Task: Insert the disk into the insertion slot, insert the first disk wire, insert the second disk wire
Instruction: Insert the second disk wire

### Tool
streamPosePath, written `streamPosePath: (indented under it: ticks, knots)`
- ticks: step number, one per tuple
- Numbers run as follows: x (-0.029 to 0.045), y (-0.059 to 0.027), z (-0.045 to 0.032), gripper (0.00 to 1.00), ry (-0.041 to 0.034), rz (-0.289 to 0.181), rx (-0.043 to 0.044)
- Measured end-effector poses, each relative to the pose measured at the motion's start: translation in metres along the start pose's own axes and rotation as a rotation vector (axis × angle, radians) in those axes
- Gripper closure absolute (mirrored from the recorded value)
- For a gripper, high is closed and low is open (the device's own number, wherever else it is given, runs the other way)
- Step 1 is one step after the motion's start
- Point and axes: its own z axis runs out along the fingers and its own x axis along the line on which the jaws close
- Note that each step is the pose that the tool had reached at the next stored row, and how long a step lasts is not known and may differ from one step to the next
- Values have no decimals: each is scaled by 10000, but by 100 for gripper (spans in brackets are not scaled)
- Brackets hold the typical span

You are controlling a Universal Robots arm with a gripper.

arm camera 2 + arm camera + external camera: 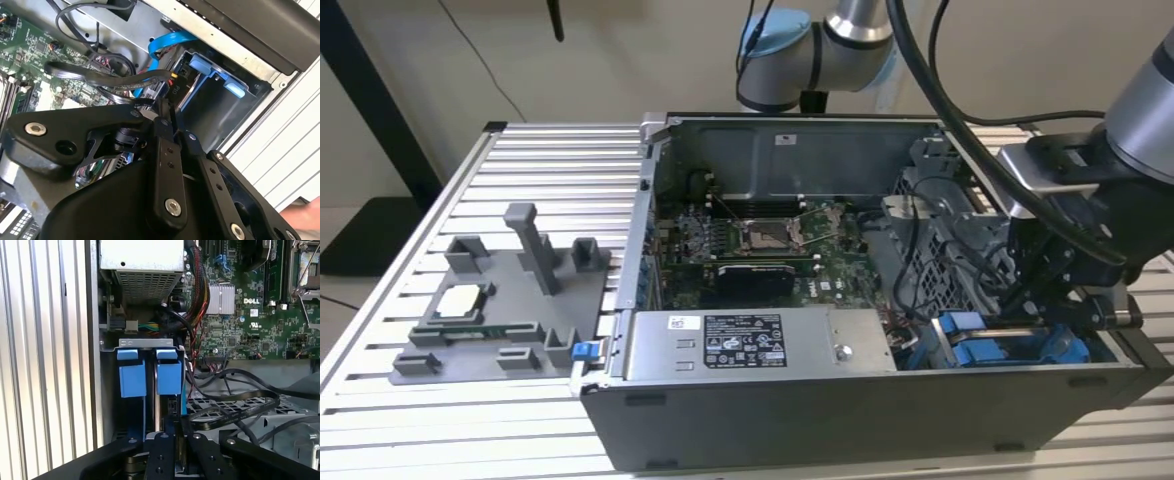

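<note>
My gripper (1034,318) reaches down into the front corner of the open case at the exterior view's right. In both wrist views its fingers (165,150) stand close together over the insertion slot (147,343), shut on a black wire plug (175,90). The grey slot (215,110) carries two blue tabs (132,377). The disk shows edge-on as a thin silver strip (157,410) under the blue tab (169,376) nearer the motherboard, with the plug right at it. A blue flat cable (167,40) curves down towards the same spot. The slot's other half looks hollow.
The grey labelled power supply (761,345) lies along the case front beside the slot. Black cables (235,396) loop over a perforated cage (947,250) close to the fingers. The motherboard (747,240) fills the case floor. A grey fixture with parts (494,300) stands on the slatted table.
</note>
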Motion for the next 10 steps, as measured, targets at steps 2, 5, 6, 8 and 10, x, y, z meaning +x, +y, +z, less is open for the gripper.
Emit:
streamPosePath:
  ticks: [2,5,6,8,10]
  knots:
    - [-1,0,8,100,-13,1,0]
    - [-2,0,8,100,-18,1,0]
    - [-2,0,8,100,-19,1,-1]
    - [-3,0,1,100,-26,4,-14]
    - [-5,-1,-15,100,-37,9,-53]
